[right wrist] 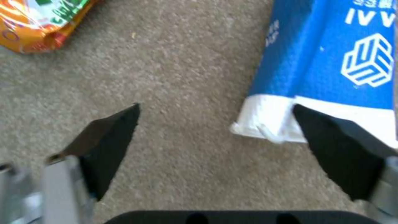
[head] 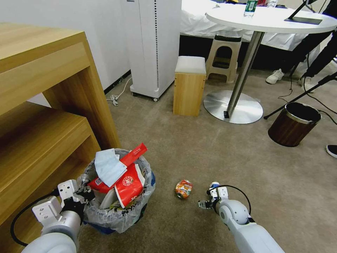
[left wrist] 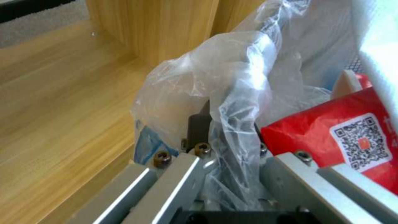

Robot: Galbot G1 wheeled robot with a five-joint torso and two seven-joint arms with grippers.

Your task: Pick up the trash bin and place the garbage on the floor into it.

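The trash bin (head: 121,214), blue with a crinkly clear liner, is stuffed with red wrappers (head: 130,181), a blue tissue (head: 108,166) and other litter. My left gripper (head: 83,194) is shut on its rim and liner at the side nearest the shelf; in the left wrist view the gripper (left wrist: 230,137) pinches the plastic beside a red wrapper (left wrist: 331,137). A crushed orange can (head: 183,188) lies on the beige floor (head: 210,151). My right gripper (head: 207,197) hovers low and open over the carpet, one fingertip touching the flattened blue-white paper cup (right wrist: 327,62), the can (right wrist: 37,21) off to the other side.
A wooden shelf unit (head: 45,116) stands close on the left of the bin. Farther ahead are a wooden stool (head: 189,86), a round table's metal base (head: 233,107) and a brown wood-grain bin (head: 294,123). Open carpet lies to the right.
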